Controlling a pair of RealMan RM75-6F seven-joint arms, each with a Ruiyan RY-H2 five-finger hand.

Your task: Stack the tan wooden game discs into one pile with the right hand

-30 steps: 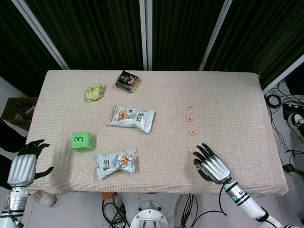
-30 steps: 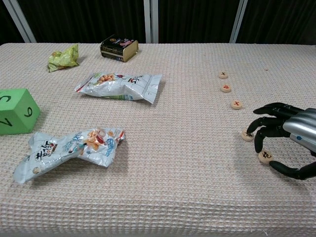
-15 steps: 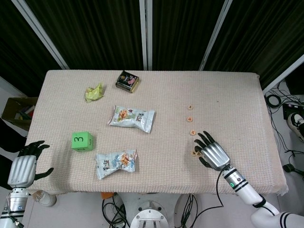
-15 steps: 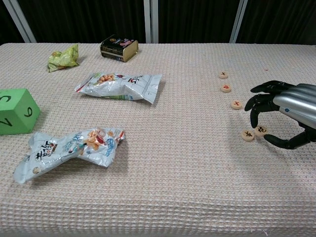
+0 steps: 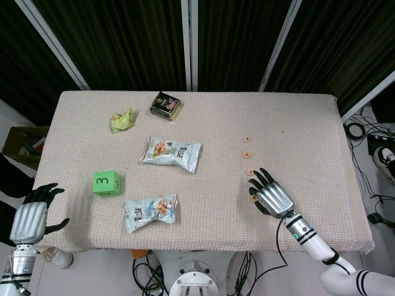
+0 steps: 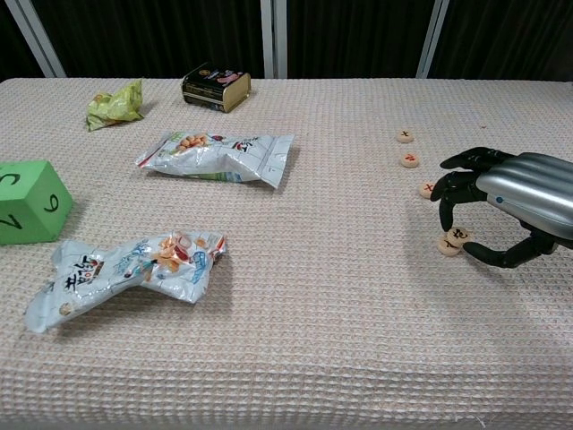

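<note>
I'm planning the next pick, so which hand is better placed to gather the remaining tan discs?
The right hand: its fingers are already at the tan discs. The left hand hangs off the table's left edge.

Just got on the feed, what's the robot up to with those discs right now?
The right hand is working on the tan game discs near the table's right side. It holds one disc between its fingertips and thumb, over or just on top of another disc lying on the cloth. Three more discs lie in a row further back, the nearest partly behind the fingers. The left hand hangs off the table's left edge, holding nothing.
</note>
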